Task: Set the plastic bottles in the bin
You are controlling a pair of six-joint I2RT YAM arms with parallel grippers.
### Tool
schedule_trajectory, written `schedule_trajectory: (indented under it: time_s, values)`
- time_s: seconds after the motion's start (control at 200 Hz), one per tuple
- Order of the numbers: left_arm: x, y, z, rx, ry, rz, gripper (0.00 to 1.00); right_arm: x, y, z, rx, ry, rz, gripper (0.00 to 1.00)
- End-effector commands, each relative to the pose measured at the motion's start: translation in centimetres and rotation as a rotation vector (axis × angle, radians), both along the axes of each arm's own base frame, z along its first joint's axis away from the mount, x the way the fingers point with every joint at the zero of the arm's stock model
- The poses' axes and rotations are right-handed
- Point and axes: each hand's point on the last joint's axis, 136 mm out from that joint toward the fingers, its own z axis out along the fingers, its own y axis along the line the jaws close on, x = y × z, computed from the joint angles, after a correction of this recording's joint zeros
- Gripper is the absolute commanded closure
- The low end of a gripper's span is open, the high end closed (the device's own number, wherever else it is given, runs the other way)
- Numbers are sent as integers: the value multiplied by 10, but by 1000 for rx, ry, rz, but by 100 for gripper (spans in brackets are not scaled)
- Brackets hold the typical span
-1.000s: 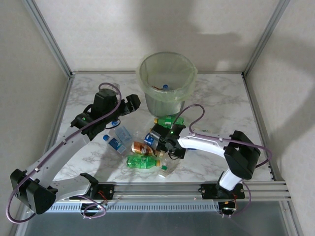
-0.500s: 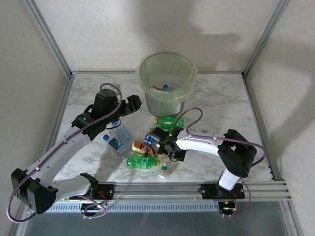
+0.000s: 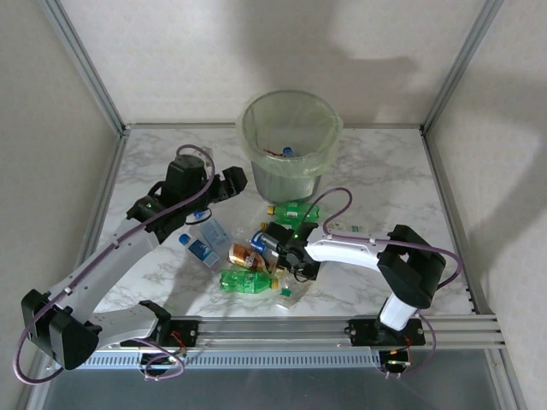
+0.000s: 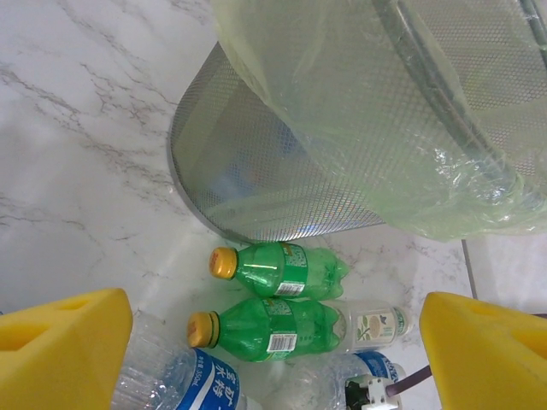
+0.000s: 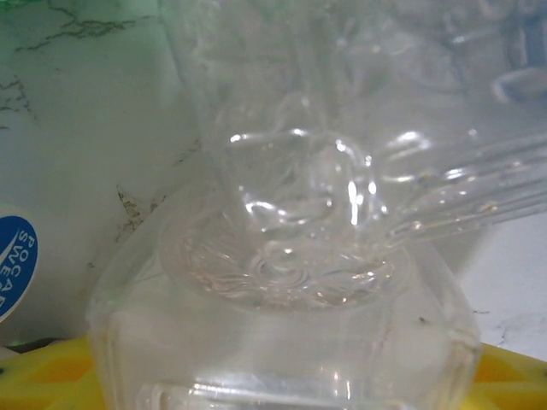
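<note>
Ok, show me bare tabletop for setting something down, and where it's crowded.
Free: the marble table right of the bin, out to the table's right edge; also the back left corner, between the bin and the left frame post. Crowded: front middle, where bottles lie packed around the right pincer, near the left pincer.

Grey perforated metal bin, its liner thin, glossy, crinkled plastic; plastic bottles shine, green or clear; table smooth, marble-patterned
</note>
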Motion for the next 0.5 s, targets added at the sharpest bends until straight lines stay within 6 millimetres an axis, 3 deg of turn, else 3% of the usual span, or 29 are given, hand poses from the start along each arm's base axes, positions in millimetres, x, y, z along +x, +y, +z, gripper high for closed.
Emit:
schedule_trajectory:
  time_s: [0.0,0.235,0.496]
  values:
    - [3,0,-3,4,-8,-15,13,-3,-7,6,-39,-19,-12,35]
    - [4,-1,-2,5,-8,-20,13,-2,0,19,-26,-44,2,38]
    - [7,5,4,2,-23,-1,14,6,21,71,12,-152,71,39]
